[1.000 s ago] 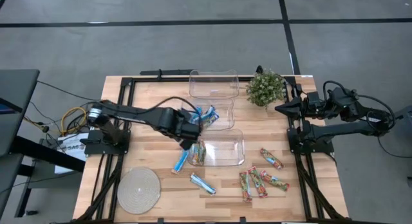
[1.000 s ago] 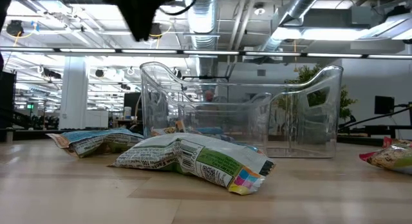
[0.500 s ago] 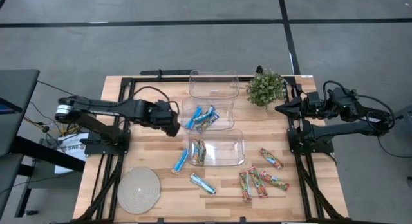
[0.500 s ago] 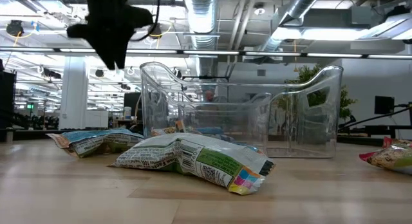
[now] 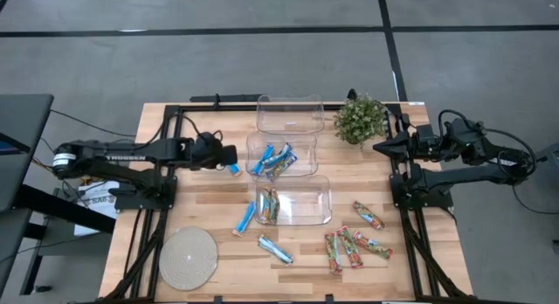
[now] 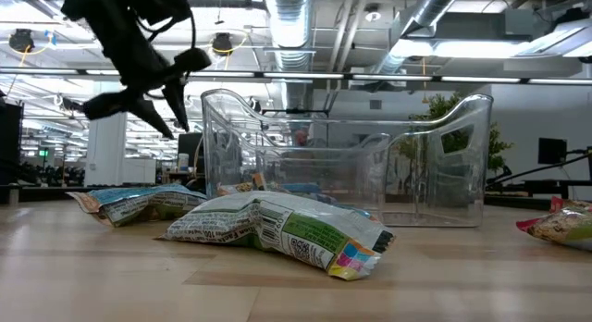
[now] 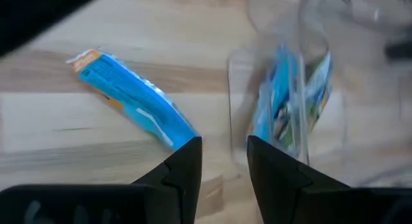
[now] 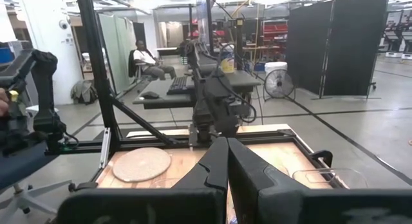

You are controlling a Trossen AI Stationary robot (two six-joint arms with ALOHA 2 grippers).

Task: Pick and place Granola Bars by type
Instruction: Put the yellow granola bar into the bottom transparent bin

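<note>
Hovering, left gripper (image 5: 229,156): jaws apart and empty, above the table (image 5: 201,199), just beside the middle bin (image 5: 281,155).
Blue bar (image 5: 235,169): lay on the wood close under that gripper, outside the bin.
Middle bin: held blue bars (image 5: 272,160).
Near bin (image 5: 293,201): held a tan-brown bar (image 5: 267,206).
Loose bars (image 5: 354,245): red-green-orange, lay on the table's right front.
Right gripper (image 8: 226,165): pressed closed, empty, parked at the right edge.
</note>
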